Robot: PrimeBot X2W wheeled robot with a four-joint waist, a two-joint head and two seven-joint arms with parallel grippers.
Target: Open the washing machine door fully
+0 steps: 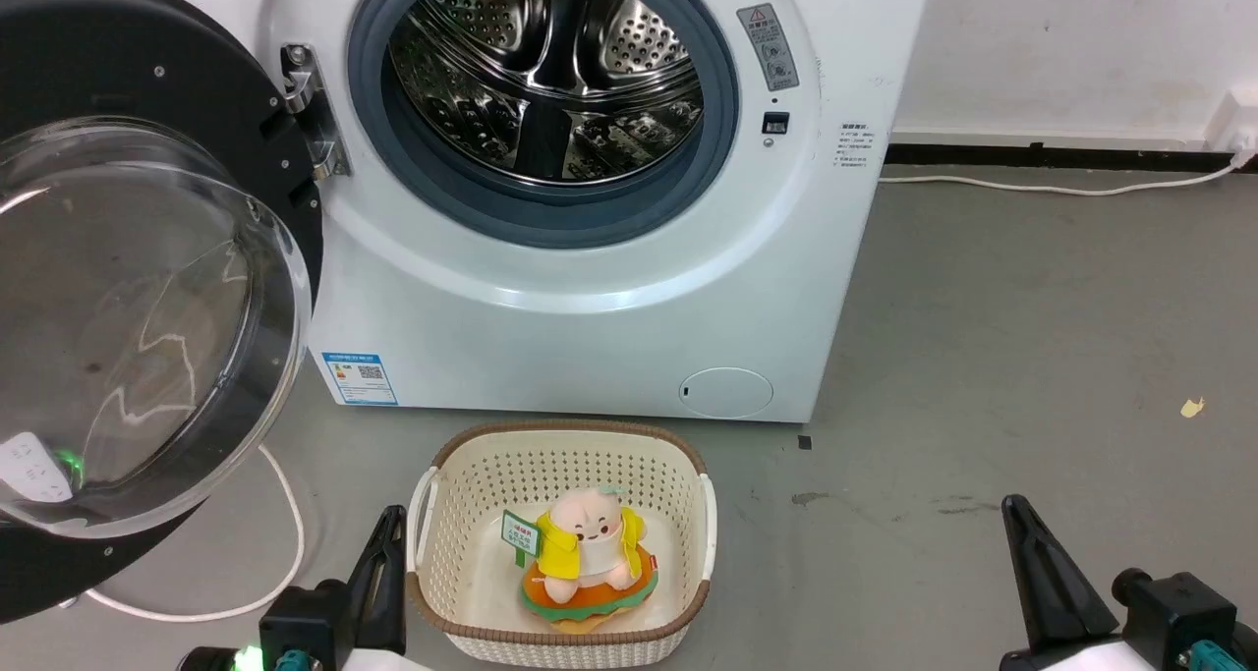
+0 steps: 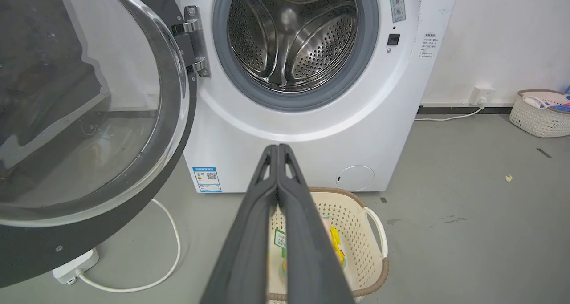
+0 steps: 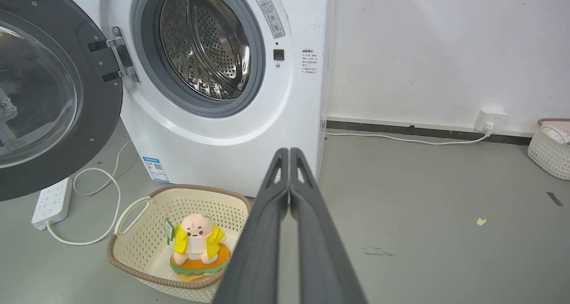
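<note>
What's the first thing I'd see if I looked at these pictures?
The round washing machine door stands wide open on the left, with the shiny steel drum beside it. Then a plush toy in a yellow jacket, sitting in the cream basket on the floor in front.

The large round black-rimmed glass washing machine door (image 1: pixel 147 327) runs off the head view's left edge; the blue-bordered sticker (image 1: pixel 359 378) carries print too small to read; in the left wrist view the left gripper (image 2: pixel 278 149) covers most of the yellow-jacketed plush toy (image 2: pixel 336 246) in the cream perforated basket (image 2: pixel 356 215).
</note>
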